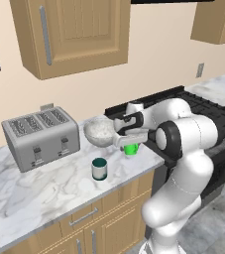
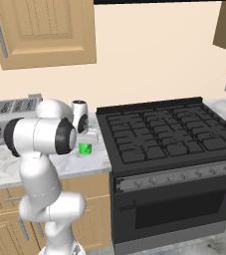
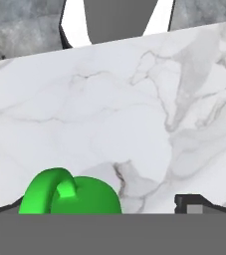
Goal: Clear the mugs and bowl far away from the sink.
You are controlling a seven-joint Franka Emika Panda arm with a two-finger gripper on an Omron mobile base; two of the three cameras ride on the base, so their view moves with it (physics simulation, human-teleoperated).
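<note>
We see the green mug (image 1: 131, 149) upright near the counter's (image 1: 44, 183) front edge. The teal mug (image 1: 99, 169) stands left of it; the speckled bowl (image 1: 99, 131) sits behind them.

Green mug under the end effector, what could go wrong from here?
1. The green mug stands near the counter's front edge; a nudge from the open end effector could tip it off.
2. The hand view shows the mug off to one side at the bottom, so closing now might clip its handle or miss.
3. The bowl sits close behind; the arm could bump it.
</note>
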